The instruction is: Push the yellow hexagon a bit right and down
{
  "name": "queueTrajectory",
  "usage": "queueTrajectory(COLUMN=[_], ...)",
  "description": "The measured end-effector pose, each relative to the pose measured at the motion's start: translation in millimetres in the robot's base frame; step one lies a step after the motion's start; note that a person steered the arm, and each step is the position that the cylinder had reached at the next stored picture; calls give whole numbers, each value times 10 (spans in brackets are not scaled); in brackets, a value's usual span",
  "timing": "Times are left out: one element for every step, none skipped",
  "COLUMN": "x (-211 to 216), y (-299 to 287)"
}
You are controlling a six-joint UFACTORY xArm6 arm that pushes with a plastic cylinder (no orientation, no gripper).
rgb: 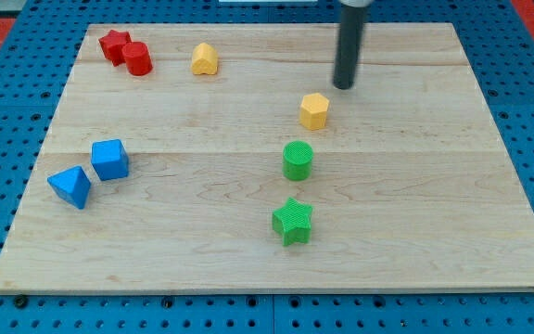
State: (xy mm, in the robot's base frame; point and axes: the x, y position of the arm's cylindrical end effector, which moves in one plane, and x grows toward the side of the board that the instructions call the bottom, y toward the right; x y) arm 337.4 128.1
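**Bright, even light on the board**

The light is bright and soft. It seems to come from above. The wooden board [248, 250] looks pale and has no strong glare. Each block has only a small, faint shadow close under it. The picture is mostly sharp, and its edges do not look bent.

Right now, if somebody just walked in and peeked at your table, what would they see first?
Probably the dark rod coming down from the view's top, with my tip just above and right of the yellow hexagon, not touching it. Next, the two green blocks below it, a green cylinder and then a green star. Two red blocks huddle at the top left corner.
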Motion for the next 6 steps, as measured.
queueTrajectory(x=[316, 368, 404, 403, 396, -154], y=[28, -281, -407, -545, -558, -647])
